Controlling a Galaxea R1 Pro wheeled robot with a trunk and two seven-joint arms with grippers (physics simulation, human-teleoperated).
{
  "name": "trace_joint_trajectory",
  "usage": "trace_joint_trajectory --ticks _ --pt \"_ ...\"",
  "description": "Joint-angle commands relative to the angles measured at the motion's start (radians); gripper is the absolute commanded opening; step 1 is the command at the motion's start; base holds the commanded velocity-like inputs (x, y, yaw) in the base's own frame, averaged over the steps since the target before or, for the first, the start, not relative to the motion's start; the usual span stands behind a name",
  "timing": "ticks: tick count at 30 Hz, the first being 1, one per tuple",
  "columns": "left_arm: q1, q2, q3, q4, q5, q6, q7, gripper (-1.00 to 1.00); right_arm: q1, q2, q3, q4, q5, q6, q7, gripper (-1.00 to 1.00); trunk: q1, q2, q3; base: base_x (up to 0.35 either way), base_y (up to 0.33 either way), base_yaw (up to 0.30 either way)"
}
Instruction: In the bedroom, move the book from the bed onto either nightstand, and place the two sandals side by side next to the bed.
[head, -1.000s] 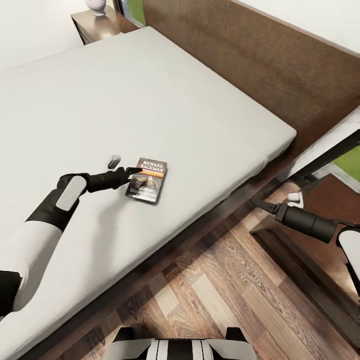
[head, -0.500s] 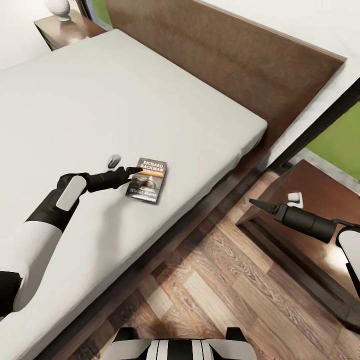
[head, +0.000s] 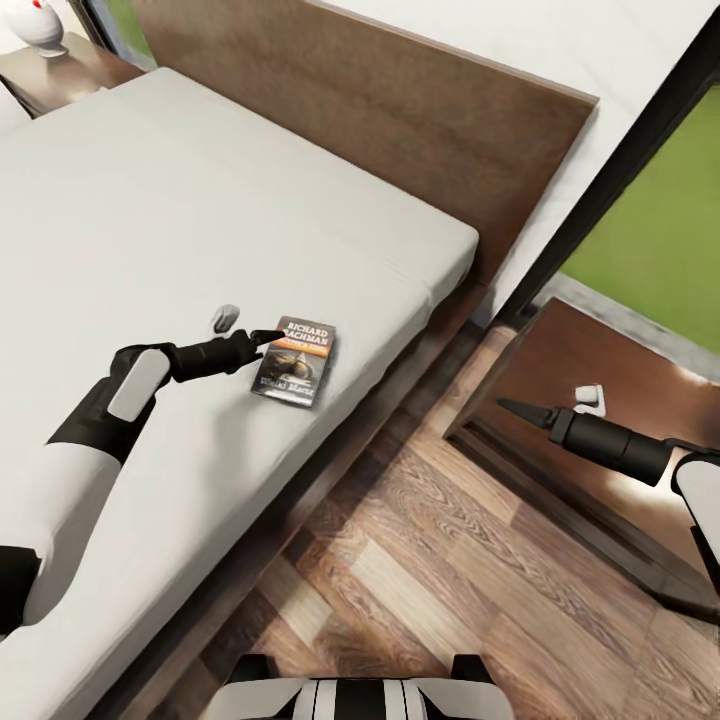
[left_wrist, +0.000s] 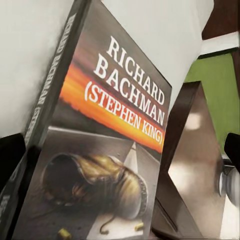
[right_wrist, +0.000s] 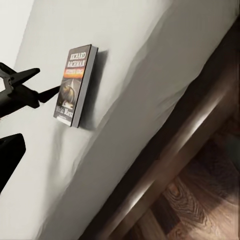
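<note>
**Left gripper holding the paperback above the bed**

The book (head: 295, 360) is held above the pale mattress of the bed (head: 200, 220), near the side rail of the bed and well apart from the headboard (head: 400, 110). Its cover faces up and shows white "RICHARD BACHMAN" lettering, an orange band and a picture of a worn shoe.

The left gripper (head: 262, 340) reaches over the mattress to the corner of the book that carries the title. In the right wrist view its two dark fingers (right_wrist: 27, 75) stand spread apart beside the book (right_wrist: 75, 85), one above the cover and one lower, so the jaws are parted around the book and hold it.

The right gripper (head: 512, 408) hangs above the wooden floor (head: 420, 560), beside the bed, just in front of the nightstand (head: 620, 350). Its fingers come together to one point; they look closed and empty. A small white part of the right arm shows in front of the nightstand.

At the far side of the bed stands a second nightstand (head: 60, 70) with a white lamp (head: 42, 25) on it.
</note>
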Motion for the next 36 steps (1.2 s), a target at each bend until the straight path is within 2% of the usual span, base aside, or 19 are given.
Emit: trace_joint_trajectory --ticks 1,14,36 --pt "0.0 0.001 -0.002 0.0 0.001 0.002 -0.004 1.0 -0.001 0.0 -0.001 0.0 0.003 0.005 0.005 1.0 0.0 0.0 0.0 0.0 0.0 -0.265" --pt "0.001 0.003 0.0 -0.003 0.002 0.003 -0.006 1.0 -0.001 0.001 0.002 0.0 0.003 0.005 0.005 1.0 0.0 0.0 0.0 0.0 0.0 -0.227" --pt "0.004 0.008 0.002 -0.006 0.002 0.002 -0.007 1.0 0.0 0.006 0.007 0.0 0.003 0.005 0.005 1.0 0.0 0.0 0.0 0.0 0.0 -0.021"
